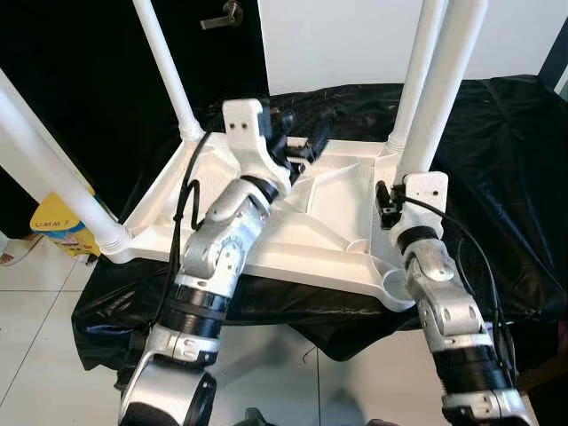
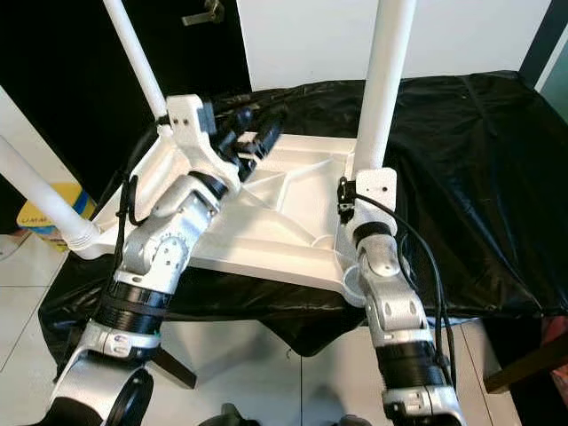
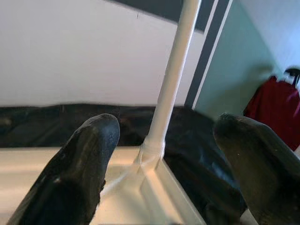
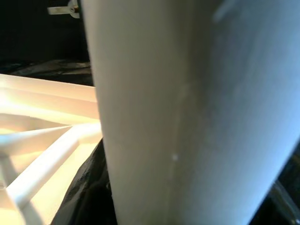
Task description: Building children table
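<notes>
A pale tiled floor point(image 1: 53, 293) runs under a work surface draped in black plastic sheeting point(image 2: 479, 160), and on that sheeting the white children's table top point(image 1: 311, 222) lies upside down with its ribbed underside showing. Nearest the robot, the right gripper point(image 1: 388, 197) is at the near right corner, closed around the base of the near right leg point(image 1: 444, 89), which it holds upright above its socket. The step in hand looks like seating or twisting this leg home. Further in, the left gripper point(image 1: 302, 146) hovers over the middle of the underside, fingers point(image 3: 89, 154) spread wide and holding nothing. Beyond stand the far left leg point(image 1: 164, 62) and the far right leg point(image 3: 171, 79). Next, the right gripper likely needs to lower the leg and press or turn until it seats firmly.
</notes>
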Motion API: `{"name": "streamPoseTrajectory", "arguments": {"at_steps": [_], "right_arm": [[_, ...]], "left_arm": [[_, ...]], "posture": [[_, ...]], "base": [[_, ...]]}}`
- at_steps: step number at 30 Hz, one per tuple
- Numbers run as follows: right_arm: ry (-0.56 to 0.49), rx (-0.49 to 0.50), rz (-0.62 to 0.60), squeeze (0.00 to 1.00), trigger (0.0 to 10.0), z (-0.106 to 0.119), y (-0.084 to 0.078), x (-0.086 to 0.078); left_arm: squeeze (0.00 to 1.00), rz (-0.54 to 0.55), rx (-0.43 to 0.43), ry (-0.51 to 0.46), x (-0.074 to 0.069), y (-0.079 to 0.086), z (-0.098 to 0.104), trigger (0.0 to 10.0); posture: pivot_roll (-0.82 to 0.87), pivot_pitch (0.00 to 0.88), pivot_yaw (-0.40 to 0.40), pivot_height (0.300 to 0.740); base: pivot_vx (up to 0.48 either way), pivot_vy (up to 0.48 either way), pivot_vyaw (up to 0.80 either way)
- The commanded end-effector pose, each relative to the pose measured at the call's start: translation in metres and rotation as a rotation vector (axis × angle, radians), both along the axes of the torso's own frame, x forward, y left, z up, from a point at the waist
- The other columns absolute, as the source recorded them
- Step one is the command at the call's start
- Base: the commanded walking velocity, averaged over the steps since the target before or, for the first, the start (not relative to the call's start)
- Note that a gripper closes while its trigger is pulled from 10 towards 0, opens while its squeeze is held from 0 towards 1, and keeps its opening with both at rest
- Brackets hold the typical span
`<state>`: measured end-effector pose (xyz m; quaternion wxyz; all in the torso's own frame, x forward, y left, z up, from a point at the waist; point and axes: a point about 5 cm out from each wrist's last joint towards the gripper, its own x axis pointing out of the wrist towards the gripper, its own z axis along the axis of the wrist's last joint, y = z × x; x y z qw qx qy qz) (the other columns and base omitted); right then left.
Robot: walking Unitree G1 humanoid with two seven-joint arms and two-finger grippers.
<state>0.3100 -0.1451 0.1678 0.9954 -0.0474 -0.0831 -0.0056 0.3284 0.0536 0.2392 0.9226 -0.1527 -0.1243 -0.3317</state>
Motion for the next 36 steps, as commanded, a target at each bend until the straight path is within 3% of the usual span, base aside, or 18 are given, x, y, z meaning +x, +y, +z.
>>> {"name": "streamPoseTrajectory", "arguments": {"at_steps": [1,4,6,10,11,12,13,15,31,32,36], "right_arm": [[-0.048,-0.011,0.023,0.0,10.0,0.007,0.003,-0.004],[-0.049,-0.01,0.033,0.0,10.0,0.006,0.003,-0.007],[-0.051,-0.005,0.043,0.0,10.0,0.003,0.002,-0.014],[-0.051,0.002,0.047,0.0,10.0,0.002,0.002,-0.016],[-0.055,0.003,0.048,0.0,10.0,0.002,0.002,-0.019],[-0.055,0.003,0.048,0.0,10.0,0.002,0.002,-0.019],[-0.058,0.007,0.059,0.0,10.0,-0.001,0.004,-0.026],[-0.058,0.009,0.065,0.0,10.0,-0.003,0.004,-0.03],[-0.046,0.049,0.127,0.0,10.0,-0.014,0.004,-0.059],[-0.033,0.044,0.126,0.0,10.0,-0.018,0.002,-0.064],[-0.017,0.04,0.124,0.0,10.0,-0.022,-0.001,-0.067]], "left_arm": [[0.0,-0.046,0.04,-0.048,-0.006,-0.002,-0.001,10.0],[0.0,-0.056,0.049,-0.039,-0.009,-0.003,-0.006,10.0],[0.0,-0.076,0.122,-0.057,-0.015,-0.005,-0.018,10.0],[0.0,-0.083,0.157,-0.068,-0.018,-0.006,-0.023,10.0],[0.0,-0.089,0.211,-0.089,-0.02,-0.008,-0.028,10.0],[0.0,-0.089,0.211,-0.089,-0.02,-0.008,-0.028,10.0],[0.0,-0.108,0.323,-0.116,-0.026,-0.01,-0.044,10.0],[0.0,-0.119,0.36,-0.116,-0.028,-0.01,-0.05,10.0],[0.0,-0.327,0.474,-0.095,-0.059,-0.004,-0.078,10.0],[0.0,-0.362,0.521,-0.096,-0.064,-0.001,-0.085,10.0],[0.0,-0.376,0.571,-0.094,-0.067,0.001,-0.092,10.0]], "posture": [[-0.15,0.009,0.055,0.74],[-0.16,0.011,0.057,0.74],[-0.16,0.014,0.058,0.74],[-0.16,0.016,0.057,0.74],[-0.16,0.017,0.057,0.74],[-0.16,0.017,0.057,0.74],[-0.16,0.025,0.058,0.74],[-0.16,0.025,0.058,0.74],[-0.16,0.052,0.069,0.74],[-0.16,0.056,0.07,0.74],[-0.16,0.057,0.07,0.74]], "base": [[0.0,0.0,0.0],[0.0,0.0,0.0],[0.0,0.0,0.0],[0.0,0.0,0.0],[0.0,0.0,0.0],[0.0,0.0,0.0],[0.0,0.0,0.0],[0.0,0.0,0.0],[0.0,0.0,0.0],[0.0,0.0,0.0],[0.0,0.0,0.0]]}}
